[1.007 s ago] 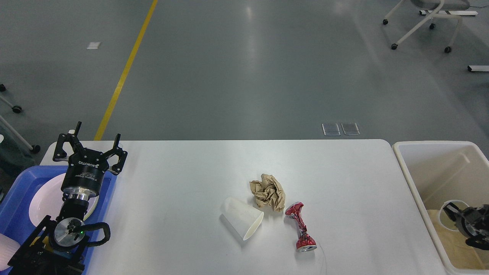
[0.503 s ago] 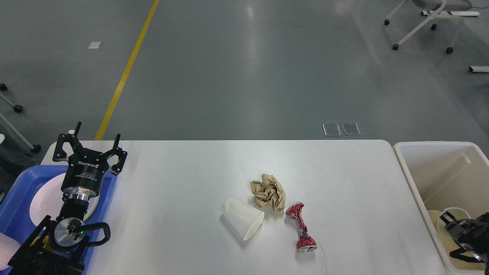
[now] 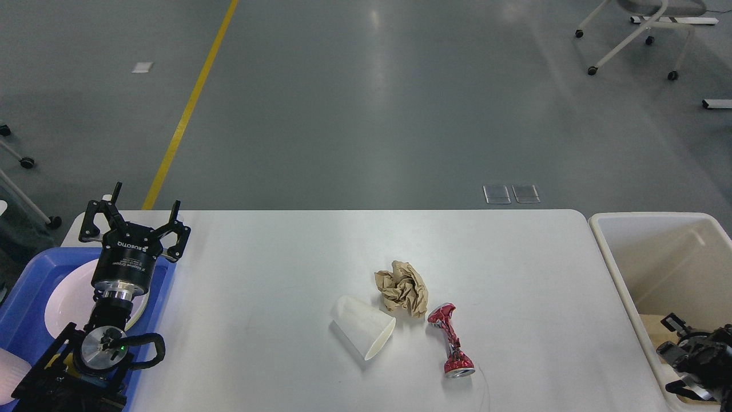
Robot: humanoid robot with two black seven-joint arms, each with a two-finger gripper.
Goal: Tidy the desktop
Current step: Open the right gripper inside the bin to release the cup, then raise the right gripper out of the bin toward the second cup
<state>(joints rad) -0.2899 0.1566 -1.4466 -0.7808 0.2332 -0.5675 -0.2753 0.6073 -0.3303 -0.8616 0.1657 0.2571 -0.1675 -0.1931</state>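
Jaws of the left gripper (image 3: pixel 135 220) are spread; the right gripper's (image 3: pixel 683 355) state is unclear. On the desktop (image 3: pixel 274 274), the crushed can (image 3: pixel 450 341) looks light, stiff, pinchable at its waist.

Right gripper (image 3: pixel 675 337) sits low inside the cream bin (image 3: pixel 615 269), dark and partly cut by the right and bottom edges, so finger spacing can't be told. Left arm (image 3: pixel 108 309) covers much of the white plate (image 3: pixel 66 297) in the blue tray (image 3: pixel 26 286), the tray cut at the left edge. Chair (image 3: pixel 640 34) top right is cropped.
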